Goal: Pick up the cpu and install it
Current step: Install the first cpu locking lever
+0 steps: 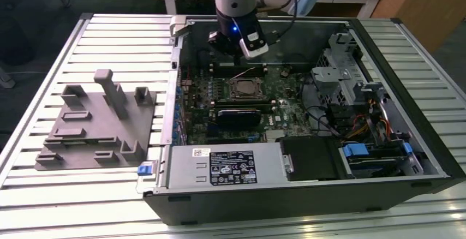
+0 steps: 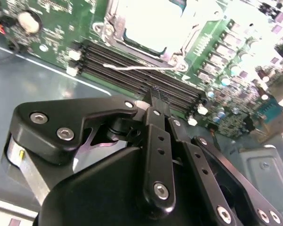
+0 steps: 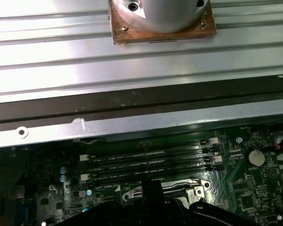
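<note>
My gripper [image 2: 154,94] hovers over the memory slots [image 2: 132,63], fingers closed together, holding nothing. The cpu [image 2: 153,21] sits in its socket [image 1: 241,89]. Install step, I judge; latching calls for care.

Exterior view looks down from high up over the open computer case [image 1: 306,119] on the counter [image 1: 109,42]; both wrist views sit close above its motherboard [image 2: 61,28], sharing the memory slots [image 3: 151,162].

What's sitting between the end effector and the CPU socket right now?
In the second wrist view, the black memory slots and the socket's thin wire lever lie between the end effector and the CPU socket.
</note>
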